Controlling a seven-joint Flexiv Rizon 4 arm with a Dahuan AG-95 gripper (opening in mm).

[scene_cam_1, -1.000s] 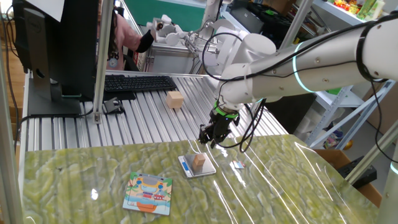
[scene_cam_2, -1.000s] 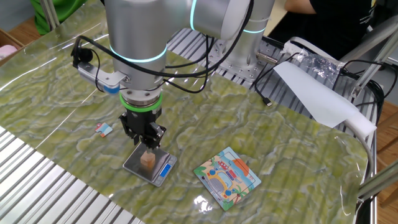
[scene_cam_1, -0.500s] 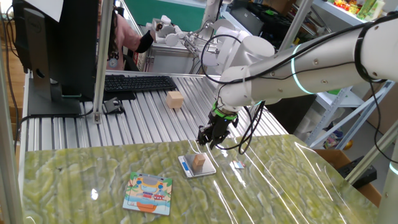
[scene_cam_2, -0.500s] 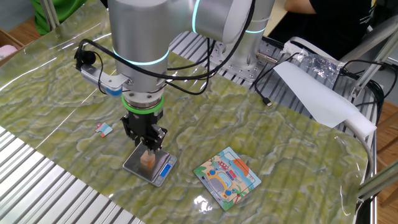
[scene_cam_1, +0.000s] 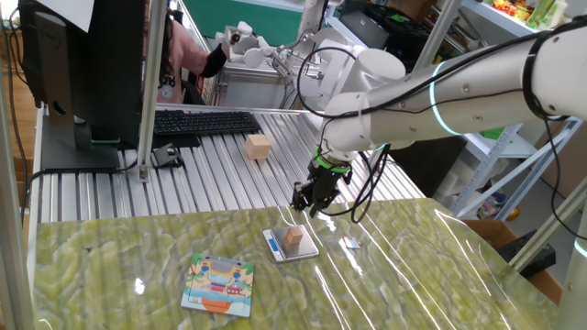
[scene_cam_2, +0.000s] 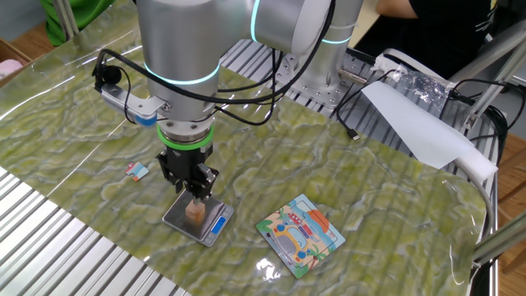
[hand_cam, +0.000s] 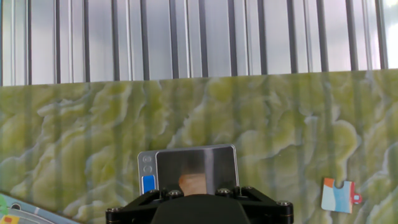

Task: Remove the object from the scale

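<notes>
The tiny tan-orange wooden cube point(scene_cam_1: 293, 238) stands on the silvery platform of the small pocket scale point(scene_cam_1: 278, 244), which lies on the green marbled mat. Both also show in the other fixed view, the cube point(scene_cam_2: 194, 213) on the scale point(scene_cam_2: 211, 228), and in the hand view, the cube point(hand_cam: 193, 182) on the scale point(hand_cam: 217, 162) with its blue display strip at the left. My gripper point(scene_cam_1: 307, 207) hangs a little above and behind the scale, its fingers slightly apart and holding nothing. In the other fixed view the gripper point(scene_cam_2: 196, 191) is just above the cube. In the hand view only the black gripper body shows.
A colourful picture card point(scene_cam_1: 218, 285) lies in front and left of the scale. A small blue-and-red scrap point(scene_cam_1: 353, 243) lies to its right. A larger pale wooden block point(scene_cam_1: 259, 147) and a keyboard point(scene_cam_1: 204, 122) sit on the ribbed metal table behind.
The arm swayed slightly sideways above the scale and came back. The cube and scale have not moved.
</notes>
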